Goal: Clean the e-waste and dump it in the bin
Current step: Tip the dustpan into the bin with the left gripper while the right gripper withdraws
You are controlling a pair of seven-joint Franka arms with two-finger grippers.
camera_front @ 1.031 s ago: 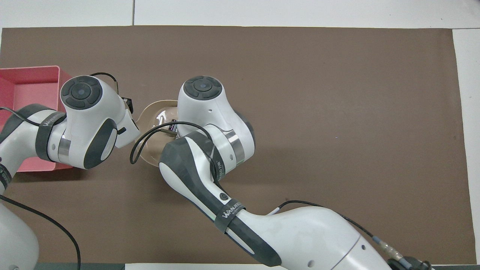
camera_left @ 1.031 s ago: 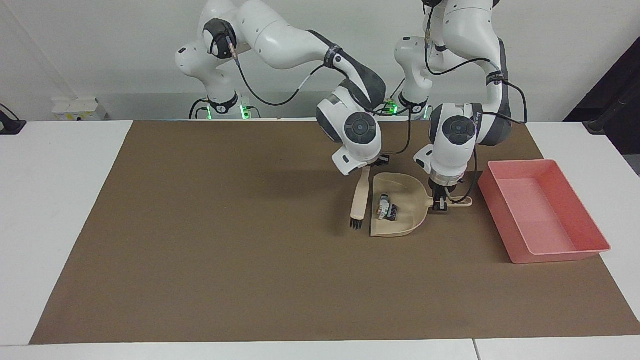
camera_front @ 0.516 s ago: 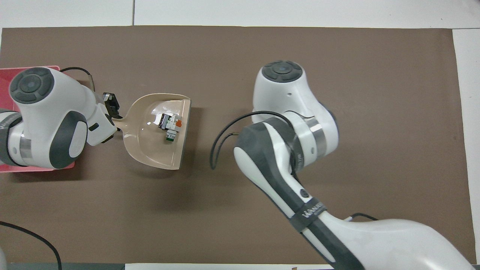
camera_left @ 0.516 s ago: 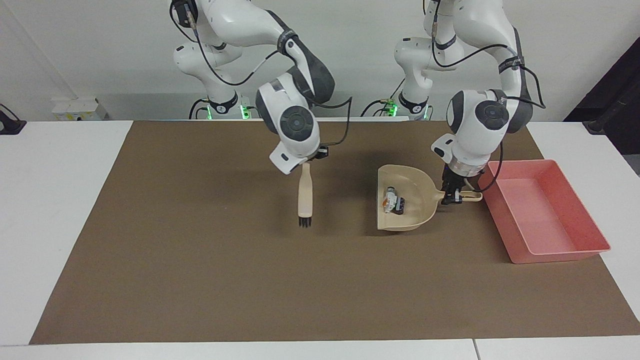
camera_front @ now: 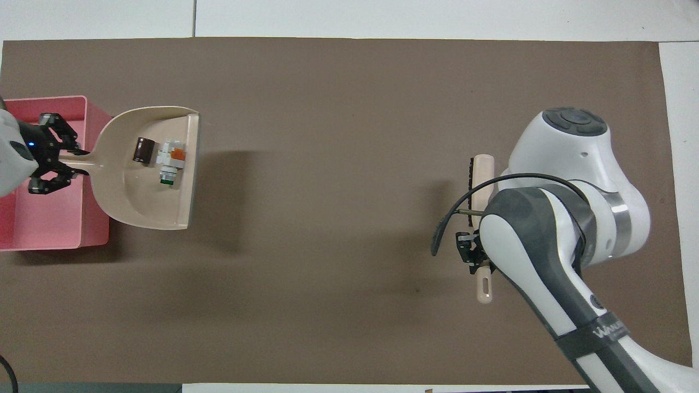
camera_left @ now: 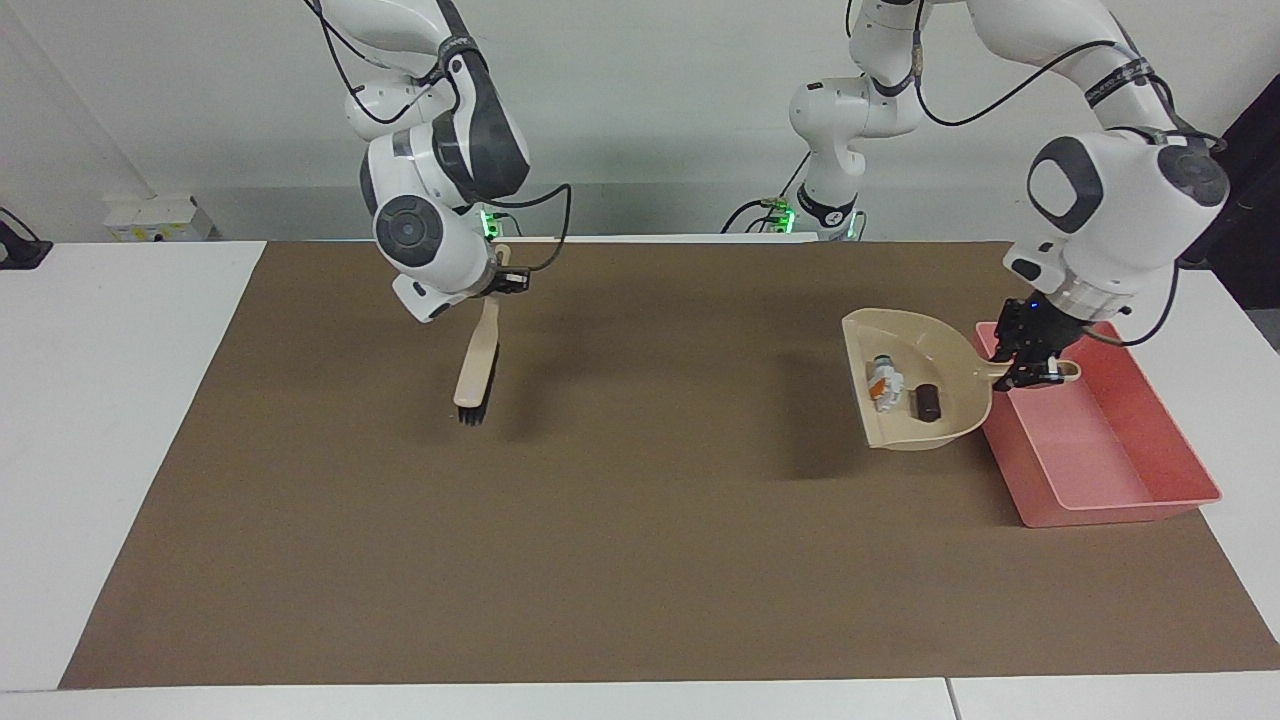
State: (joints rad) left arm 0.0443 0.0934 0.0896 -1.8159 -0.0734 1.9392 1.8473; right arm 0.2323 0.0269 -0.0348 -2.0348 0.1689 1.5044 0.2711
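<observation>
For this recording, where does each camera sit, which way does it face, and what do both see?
Facing view: high across the table, looking at the robots; both arms show in large part, the left gripper holding the dustpan beside the bin.
Overhead view: above the robots' end, looking steeply down; the right gripper holds the brush.
Shared: the dustpan with the e-waste, bin, brush, brown mat.

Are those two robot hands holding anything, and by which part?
Left gripper holds the dustpan by its handle; right gripper holds the brush by its handle.
</observation>
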